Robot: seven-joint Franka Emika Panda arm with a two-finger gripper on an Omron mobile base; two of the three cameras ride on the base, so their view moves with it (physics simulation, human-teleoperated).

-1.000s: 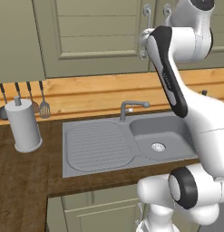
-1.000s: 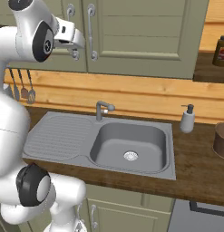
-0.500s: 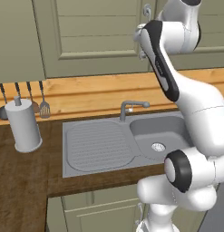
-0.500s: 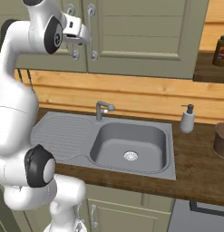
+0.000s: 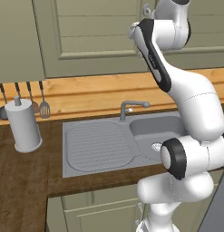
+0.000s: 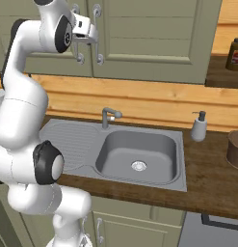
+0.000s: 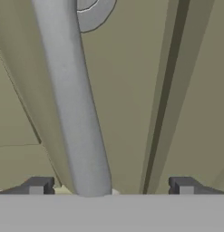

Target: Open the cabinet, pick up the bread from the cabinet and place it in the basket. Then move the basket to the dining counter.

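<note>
A: Where are we?

B: Barely started. Our hand (image 6: 86, 36) is up at the cabinet (image 6: 154, 38), fingers spread wide, its handle (image 7: 72, 113) between them but not pinched. Doors look closed.

A: The rest?

B: Bread unseen, presumably inside. Basket (image 6: 234, 149) waits on the desk (image 6: 207, 178) at 3 o'clock from the sink (image 6: 139, 154).
</note>
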